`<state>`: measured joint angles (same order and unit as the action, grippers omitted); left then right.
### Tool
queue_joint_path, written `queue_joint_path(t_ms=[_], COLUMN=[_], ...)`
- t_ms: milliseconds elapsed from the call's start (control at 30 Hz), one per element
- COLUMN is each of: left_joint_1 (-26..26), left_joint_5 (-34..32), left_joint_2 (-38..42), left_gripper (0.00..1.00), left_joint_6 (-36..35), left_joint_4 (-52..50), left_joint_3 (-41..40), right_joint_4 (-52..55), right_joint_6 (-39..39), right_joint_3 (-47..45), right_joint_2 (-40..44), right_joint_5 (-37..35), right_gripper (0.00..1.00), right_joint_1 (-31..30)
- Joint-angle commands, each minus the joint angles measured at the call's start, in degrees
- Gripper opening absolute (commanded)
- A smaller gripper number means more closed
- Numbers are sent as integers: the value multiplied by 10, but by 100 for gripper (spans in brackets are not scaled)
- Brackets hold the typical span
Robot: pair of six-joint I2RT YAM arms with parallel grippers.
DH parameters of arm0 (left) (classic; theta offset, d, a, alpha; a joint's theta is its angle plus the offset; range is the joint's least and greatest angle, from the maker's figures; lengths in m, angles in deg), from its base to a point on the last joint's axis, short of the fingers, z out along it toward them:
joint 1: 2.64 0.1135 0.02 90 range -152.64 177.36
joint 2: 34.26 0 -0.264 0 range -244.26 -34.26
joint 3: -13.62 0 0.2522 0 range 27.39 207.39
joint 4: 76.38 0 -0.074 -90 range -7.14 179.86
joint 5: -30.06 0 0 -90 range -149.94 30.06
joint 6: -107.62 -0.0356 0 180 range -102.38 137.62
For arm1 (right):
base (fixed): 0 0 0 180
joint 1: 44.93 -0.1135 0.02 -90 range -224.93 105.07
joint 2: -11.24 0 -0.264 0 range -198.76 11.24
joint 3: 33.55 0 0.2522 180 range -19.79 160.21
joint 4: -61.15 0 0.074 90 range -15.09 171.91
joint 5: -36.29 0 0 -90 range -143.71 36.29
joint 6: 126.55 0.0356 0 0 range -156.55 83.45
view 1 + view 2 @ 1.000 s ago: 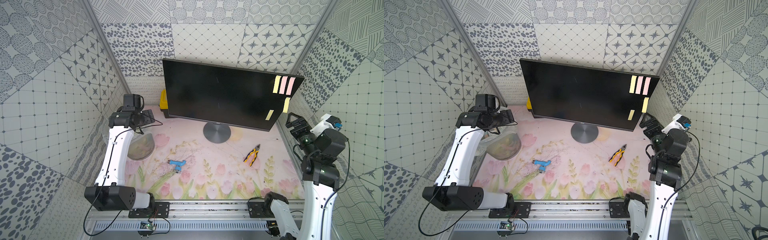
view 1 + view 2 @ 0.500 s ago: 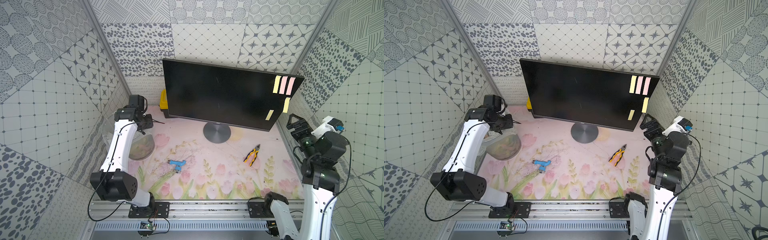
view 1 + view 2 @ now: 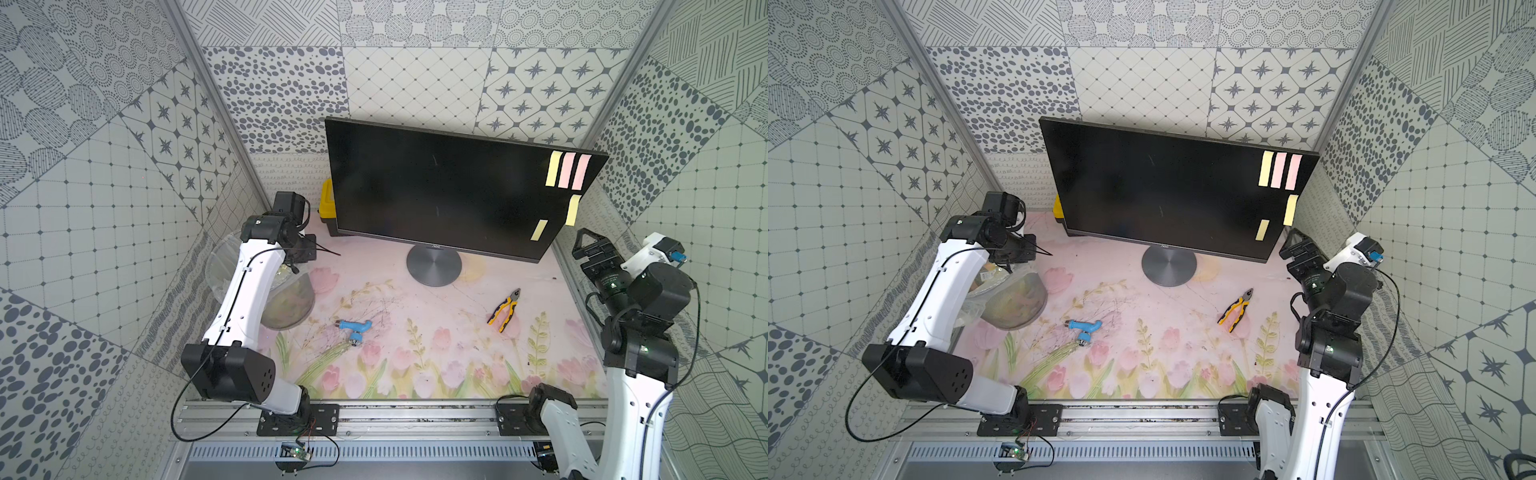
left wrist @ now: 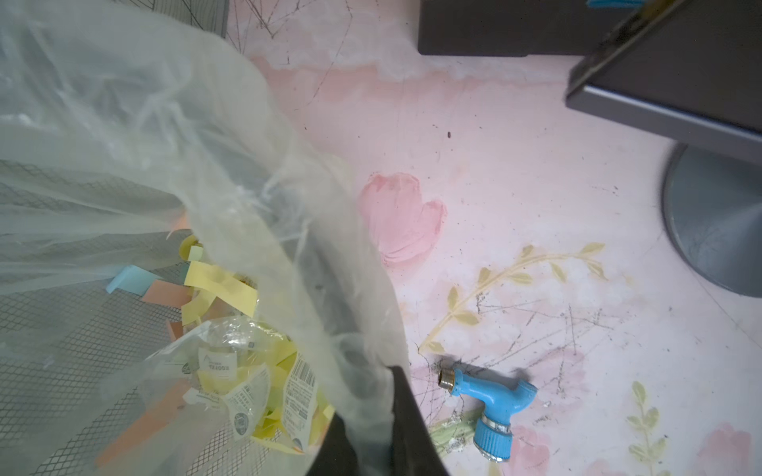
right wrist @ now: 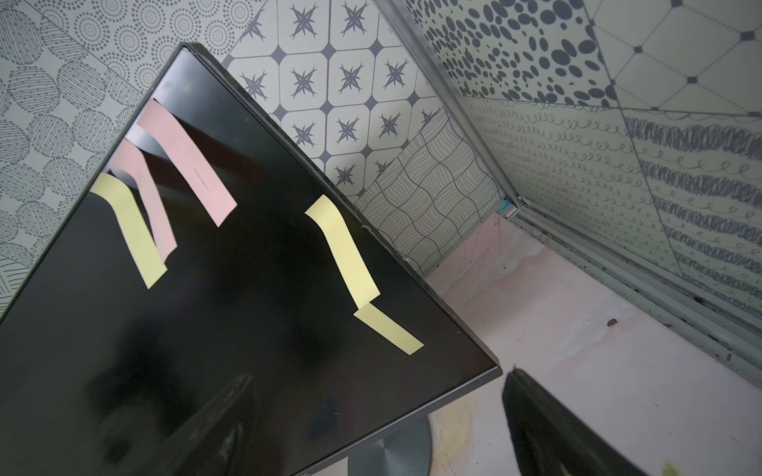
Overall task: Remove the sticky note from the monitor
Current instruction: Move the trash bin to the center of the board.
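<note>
The monitor (image 3: pixel 436 187) stands at the back on its round grey stand (image 3: pixel 434 264). Several sticky notes cling to its right part: a yellow one (image 3: pixel 553 169) and two pink ones (image 3: pixel 567 170) at the top, a yellow one (image 3: pixel 573 210) at the right edge, and a yellow one (image 3: pixel 539 230) lower down. In the right wrist view their free ends curl off the screen (image 5: pixel 206 329). My right gripper (image 3: pixel 584 241) (image 5: pixel 379 375) is open just off the monitor's lower right corner, holding nothing. My left gripper (image 3: pixel 328 251) is shut over the bin's rim, far left of the monitor.
A mesh bin (image 3: pixel 291 299) with a clear plastic liner (image 4: pixel 165 123) holds discarded notes (image 4: pixel 218 284) and wrappers. Blue hose fitting (image 3: pixel 353 330) and yellow-black pliers (image 3: pixel 505 309) lie on the floral mat. A yellow-lidded box (image 3: pixel 328 203) sits behind the monitor's left edge. Patterned walls close in on both sides.
My left gripper has gone from open to shut above the bin while its arm swung and drew in. The right arm has not moved and stays open. The notes on the screen are unchanged.
</note>
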<state>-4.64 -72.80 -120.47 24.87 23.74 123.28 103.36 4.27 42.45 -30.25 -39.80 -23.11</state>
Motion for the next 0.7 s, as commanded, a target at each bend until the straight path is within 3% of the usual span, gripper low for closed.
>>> queue_joint_path(t_ms=[0,167,433,667], left_joint_1=[-22,-58,-172,-228], left_joint_5=[80,125,30,63], left_joint_2=[34,61,34,19], left_gripper=[7,3,3,2], left_joint_6=[34,74,88,122], left_joint_4=[-43,-45,-62,-44], left_joint_3=[-3,-25,-37,-15], right_joint_4=[-31,-43,-55,-56], right_joint_6=[12,14,12,10], right_joint_3=[-7,-9,-17,-25], right_joint_2=[-8,-15,-18,-11], right_joint_5=[11,21,30,31], right_gripper=[97,97,97,97], right_joint_1=[1,0,-4,-6])
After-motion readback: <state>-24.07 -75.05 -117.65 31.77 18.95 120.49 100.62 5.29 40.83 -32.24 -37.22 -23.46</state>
